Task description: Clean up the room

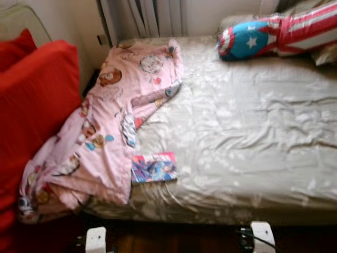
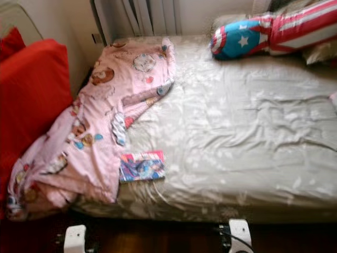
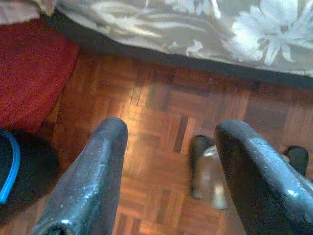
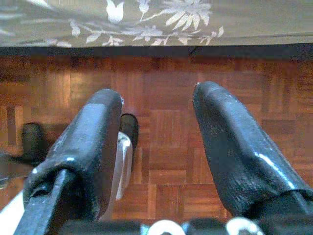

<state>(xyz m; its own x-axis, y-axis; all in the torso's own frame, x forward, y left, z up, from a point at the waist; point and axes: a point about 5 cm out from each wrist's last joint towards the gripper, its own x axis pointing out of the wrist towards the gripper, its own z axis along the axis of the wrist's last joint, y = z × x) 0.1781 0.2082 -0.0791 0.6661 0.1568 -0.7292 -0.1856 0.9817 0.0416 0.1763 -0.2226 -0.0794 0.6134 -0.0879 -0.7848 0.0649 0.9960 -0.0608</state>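
Both arms hang low over the parquet, left gripper (image 3: pixel 168 171) and right gripper (image 4: pixel 156 147) spread apart and empty. The crumpled pink cartoon-print blanket (image 1: pixel 100 132) touches the small colourful book (image 1: pixel 154 167) near the bed's (image 1: pixel 253 137) edge, so tugging fabric could flick it onto the floor.

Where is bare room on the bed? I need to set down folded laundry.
The sheet is bare from the book rightward, below the star pillow. The left side is crowded: the pink blanket sprawls over it, against the red cushion.
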